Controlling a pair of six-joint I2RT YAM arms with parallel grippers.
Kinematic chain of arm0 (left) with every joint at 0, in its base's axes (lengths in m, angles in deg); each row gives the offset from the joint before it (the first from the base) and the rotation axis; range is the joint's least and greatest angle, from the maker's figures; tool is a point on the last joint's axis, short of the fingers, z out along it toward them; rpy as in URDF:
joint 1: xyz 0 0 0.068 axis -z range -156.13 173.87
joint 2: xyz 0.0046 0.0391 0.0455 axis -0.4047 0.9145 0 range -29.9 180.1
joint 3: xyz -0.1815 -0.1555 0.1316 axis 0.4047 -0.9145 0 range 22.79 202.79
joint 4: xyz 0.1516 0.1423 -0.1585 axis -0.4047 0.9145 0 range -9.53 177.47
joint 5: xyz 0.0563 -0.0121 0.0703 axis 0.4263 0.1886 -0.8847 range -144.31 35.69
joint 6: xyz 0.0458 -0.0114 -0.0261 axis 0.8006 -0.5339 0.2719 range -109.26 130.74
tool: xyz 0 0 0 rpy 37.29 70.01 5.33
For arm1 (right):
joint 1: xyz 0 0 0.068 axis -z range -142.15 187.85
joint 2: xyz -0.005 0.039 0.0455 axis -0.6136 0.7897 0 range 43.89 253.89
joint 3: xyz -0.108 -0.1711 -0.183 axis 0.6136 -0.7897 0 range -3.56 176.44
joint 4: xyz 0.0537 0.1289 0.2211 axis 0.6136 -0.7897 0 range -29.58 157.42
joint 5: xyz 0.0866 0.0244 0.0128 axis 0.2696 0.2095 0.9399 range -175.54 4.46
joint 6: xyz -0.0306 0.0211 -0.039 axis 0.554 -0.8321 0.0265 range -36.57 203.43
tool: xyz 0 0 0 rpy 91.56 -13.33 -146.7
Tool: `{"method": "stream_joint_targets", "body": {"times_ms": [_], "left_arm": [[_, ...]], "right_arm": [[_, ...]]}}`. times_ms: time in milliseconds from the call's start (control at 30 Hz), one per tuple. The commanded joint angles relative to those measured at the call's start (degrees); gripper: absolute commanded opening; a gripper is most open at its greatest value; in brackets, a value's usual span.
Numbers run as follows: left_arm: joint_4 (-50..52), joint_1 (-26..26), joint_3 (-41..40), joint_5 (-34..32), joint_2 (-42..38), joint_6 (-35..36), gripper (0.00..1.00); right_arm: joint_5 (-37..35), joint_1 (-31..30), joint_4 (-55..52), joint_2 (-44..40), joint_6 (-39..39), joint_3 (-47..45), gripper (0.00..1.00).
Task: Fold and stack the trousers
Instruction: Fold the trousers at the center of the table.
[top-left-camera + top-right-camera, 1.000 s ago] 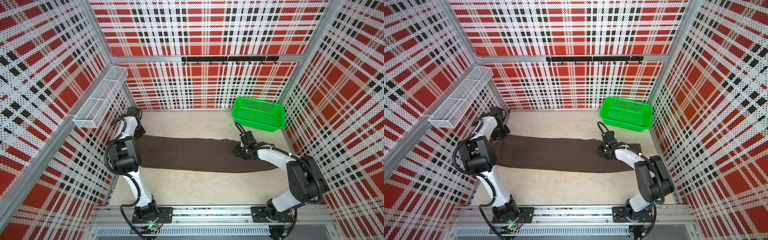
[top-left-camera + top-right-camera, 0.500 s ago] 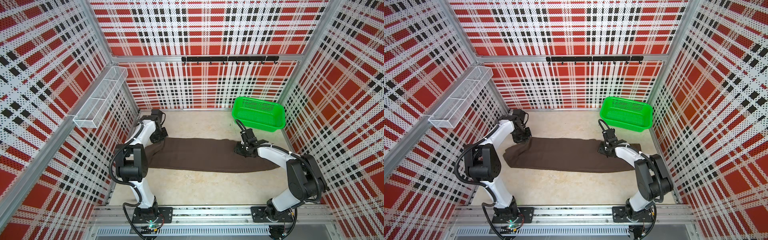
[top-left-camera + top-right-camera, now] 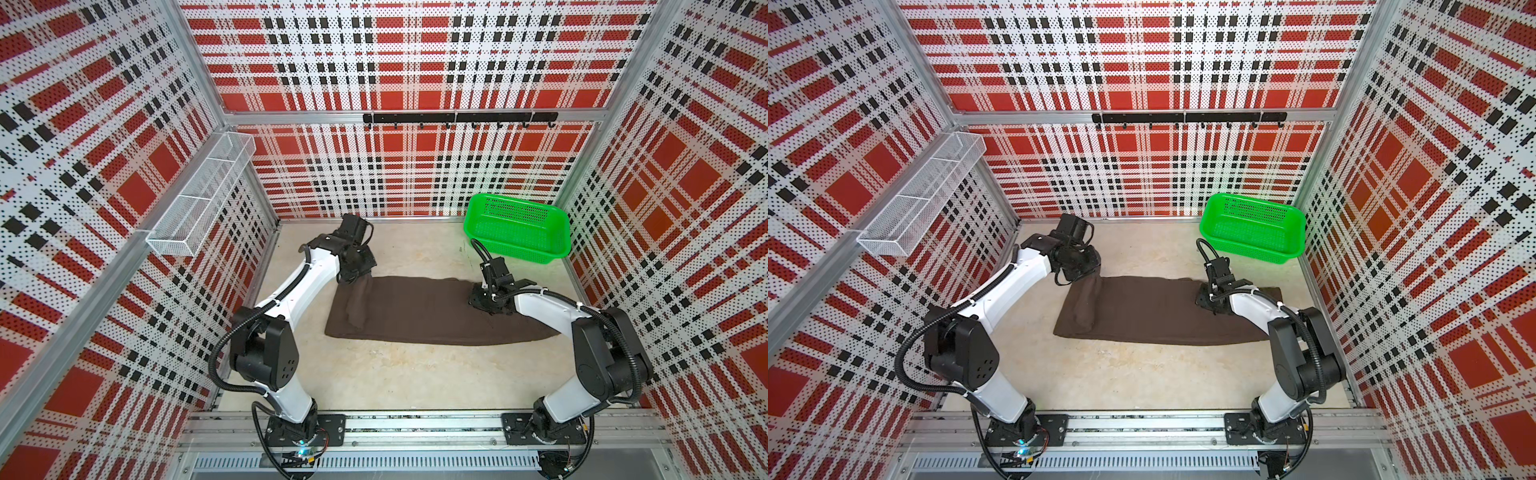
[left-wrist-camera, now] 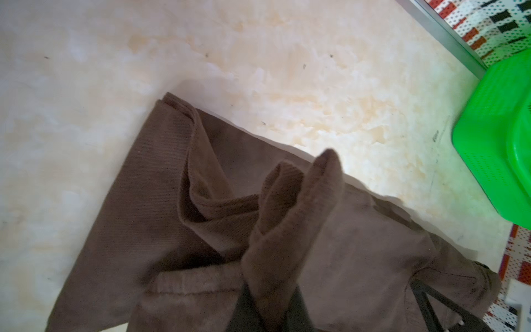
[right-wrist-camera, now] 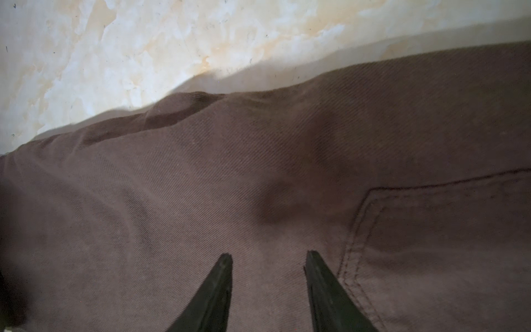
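The dark brown trousers [image 3: 419,311] [image 3: 1142,311] lie stretched across the beige floor in both top views. My left gripper [image 3: 360,277] [image 3: 1091,275] is shut on the left leg end and holds it raised above the cloth, so a hanging fold forms there. In the left wrist view a bunched ridge of trousers [image 4: 290,218] runs up out of the left gripper [image 4: 270,316]. My right gripper [image 3: 484,305] [image 3: 1210,305] stands open, tips down on the trousers [image 5: 287,158] beside a stitched pocket [image 5: 436,230]. Nothing sits between the right gripper [image 5: 268,254] fingers.
A green plastic basket [image 3: 519,249] [image 3: 1252,245] [image 4: 494,138] stands at the back right corner, just behind the right gripper. A white wire shelf [image 3: 199,208] hangs on the left wall and a black hook rail [image 3: 457,118] on the back wall. Plaid walls enclose the floor.
My left gripper has travelled from the left wall toward the middle with the leg end, drawing that end over the trousers. The right arm has barely moved.
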Motion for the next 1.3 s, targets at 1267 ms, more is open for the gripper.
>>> {"method": "stream_joint_targets", "body": {"times_ms": [1267], "left_arm": [[-13.5, 14.0, 8.0, 9.4, 16.2, -11.7, 0.35]], "right_arm": [[0.3, 2.0, -0.6, -5.3, 0.2, -2.4, 0.46]]}}
